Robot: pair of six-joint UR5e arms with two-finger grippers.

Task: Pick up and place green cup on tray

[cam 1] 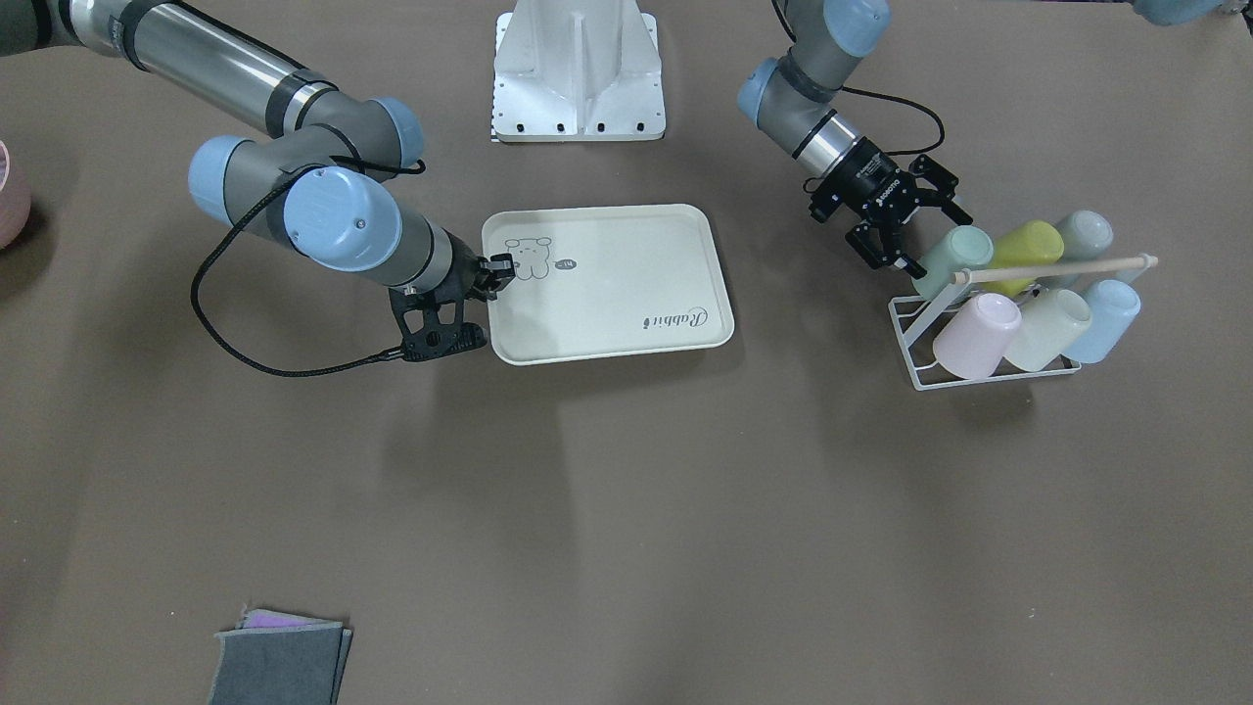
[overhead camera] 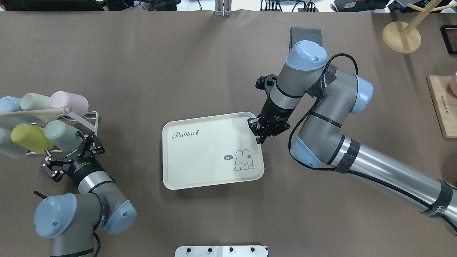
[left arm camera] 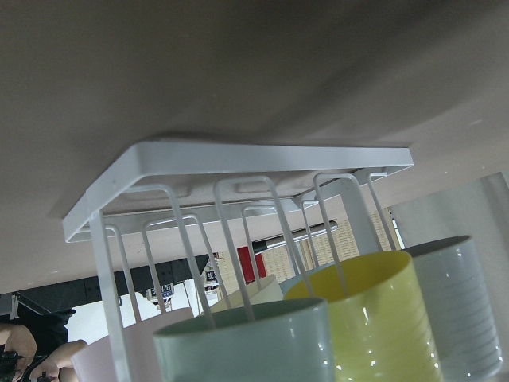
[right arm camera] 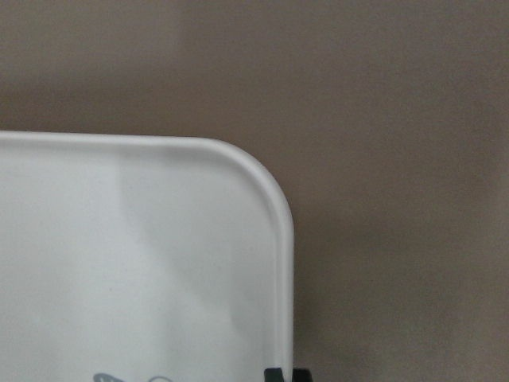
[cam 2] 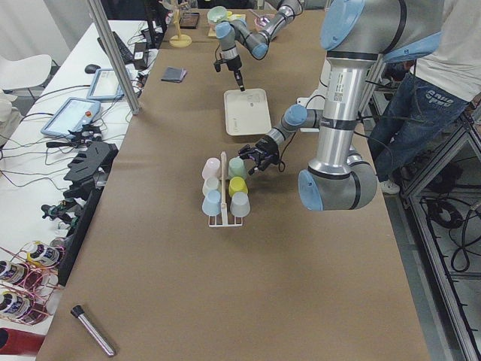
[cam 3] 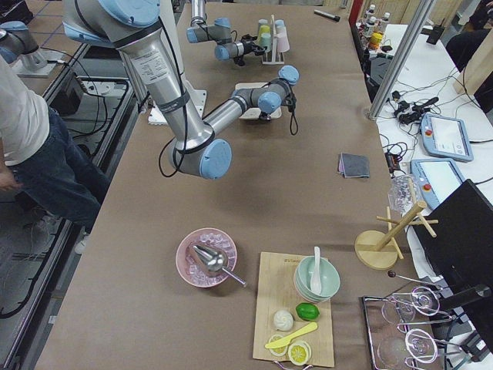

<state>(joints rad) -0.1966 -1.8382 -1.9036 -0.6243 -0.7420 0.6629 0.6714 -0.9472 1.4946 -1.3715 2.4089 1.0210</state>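
The green cup sits upside down in a white wire rack, at the end nearest the tray. My left gripper is open just behind the cup's base, with one finger on each side and no grip on it. In the left wrist view the green cup's rim fills the bottom, under the rack. The cream tray is held a little above mid-table. My right gripper is shut on the tray's rim near a corner.
The rack also holds a yellow-green cup, a grey-green cup, and pink, cream and blue cups, under a wooden rod. A white mount stands behind the tray. Grey cloths and a wooden stand lie at the table's edges.
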